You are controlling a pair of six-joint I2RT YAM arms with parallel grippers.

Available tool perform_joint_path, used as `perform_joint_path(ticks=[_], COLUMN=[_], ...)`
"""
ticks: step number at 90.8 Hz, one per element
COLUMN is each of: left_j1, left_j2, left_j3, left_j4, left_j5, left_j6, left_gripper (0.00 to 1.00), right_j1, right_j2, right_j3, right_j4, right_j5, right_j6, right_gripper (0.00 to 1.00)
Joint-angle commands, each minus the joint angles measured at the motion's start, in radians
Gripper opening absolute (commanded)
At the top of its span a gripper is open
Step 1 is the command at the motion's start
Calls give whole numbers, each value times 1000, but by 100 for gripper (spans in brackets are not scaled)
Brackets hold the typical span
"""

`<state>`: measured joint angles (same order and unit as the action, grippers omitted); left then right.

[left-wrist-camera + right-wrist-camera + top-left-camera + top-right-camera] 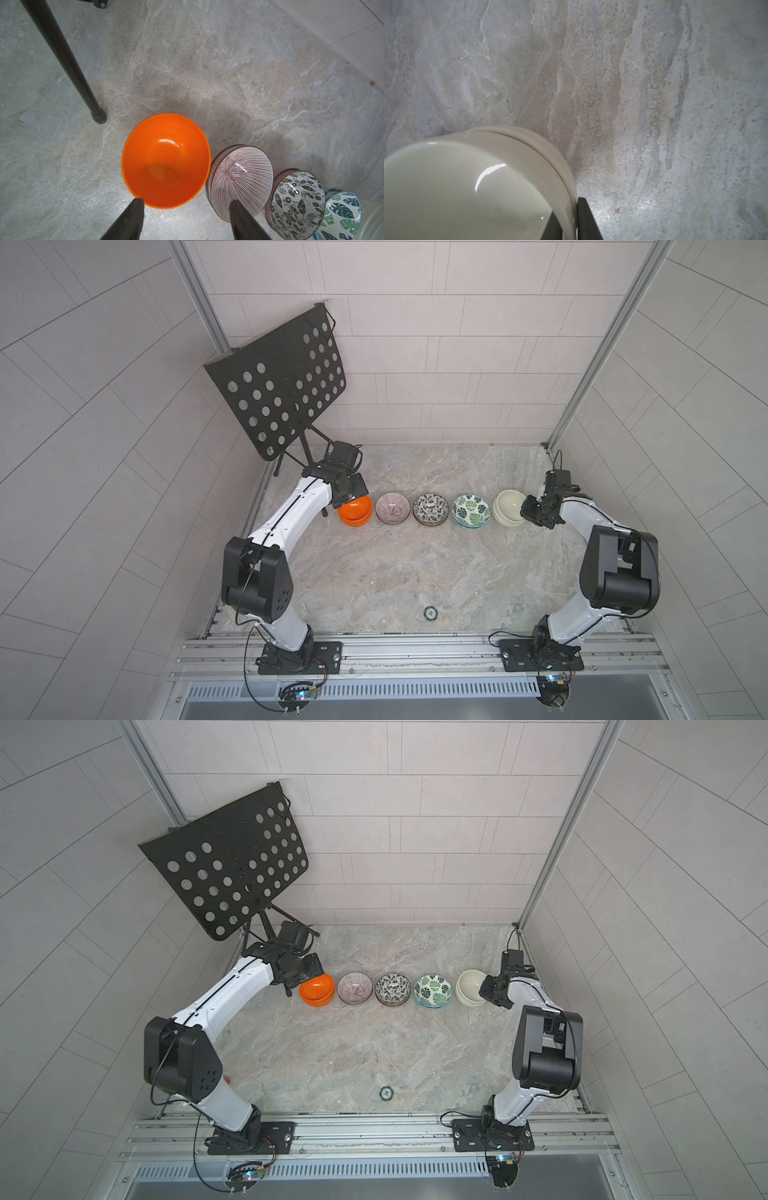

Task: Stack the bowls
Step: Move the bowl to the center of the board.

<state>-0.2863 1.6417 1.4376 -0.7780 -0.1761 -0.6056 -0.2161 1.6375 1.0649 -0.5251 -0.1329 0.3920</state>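
Observation:
Five two-bowl stacks stand in a row in both top views: orange bowls (355,512), purple striped (392,508), black-and-white leaf (430,509), green leaf (471,510) and cream (508,508). My left gripper (186,200) hangs open over the near side of the orange bowl (166,160). One of its fingertips (138,202) is at the orange rim and the other is in front of the purple bowl (241,174). My right gripper (566,224) is shut on the wall of the upper cream bowl (456,197), one finger inside and one outside.
A black perforated music stand (282,385) leans at the back left, with one leg (62,62) planted close to the orange bowls. A tiny green-rimmed disc (431,612) lies near the front edge. Tiled walls close in on both sides.

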Motion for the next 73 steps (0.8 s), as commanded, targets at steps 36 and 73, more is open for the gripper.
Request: perform_joint_path(ticks=[36, 73], left_j1=[2, 2], left_j2=[-20, -18], left_j3=[6, 1], left_j4=[-9, -7], left_j5=[-3, -5], left_j6=[4, 4], left_gripper=[67, 67], right_j1=[1, 1], right_j2=[-38, -2], right_j3=[15, 36], right_j4=[0, 27], right_j5=[24, 43], right_j6=[-10, 1], right_gripper=[15, 15])
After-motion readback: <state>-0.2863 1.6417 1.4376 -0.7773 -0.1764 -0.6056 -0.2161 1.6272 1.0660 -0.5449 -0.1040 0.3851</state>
